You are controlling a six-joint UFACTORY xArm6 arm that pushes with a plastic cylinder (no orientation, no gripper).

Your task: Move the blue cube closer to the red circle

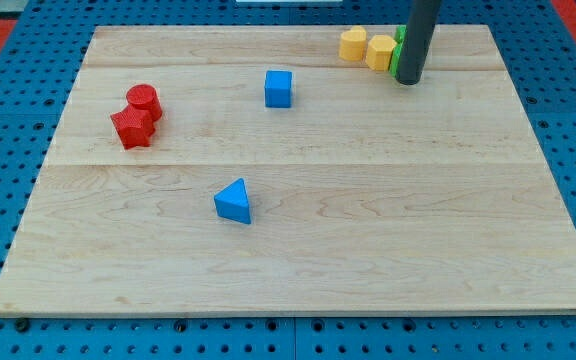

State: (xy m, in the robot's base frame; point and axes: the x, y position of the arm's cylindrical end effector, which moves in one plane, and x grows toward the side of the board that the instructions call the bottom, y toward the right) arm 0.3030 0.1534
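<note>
The blue cube (279, 88) sits on the wooden board, upper middle. The red circle, a short red cylinder (144, 101), stands at the view's left, touching a red star-shaped block (132, 128) just below it. My tip (408, 80) is at the view's top right, far right of the blue cube, resting on the board right in front of a green block (397, 52) that the rod mostly hides.
Two yellow blocks (354, 44) (380, 52) lie side by side just left of my tip near the top edge. A blue triangular block (234, 201) lies below the blue cube, centre-left. The board (368, 250) sits on a blue pegboard.
</note>
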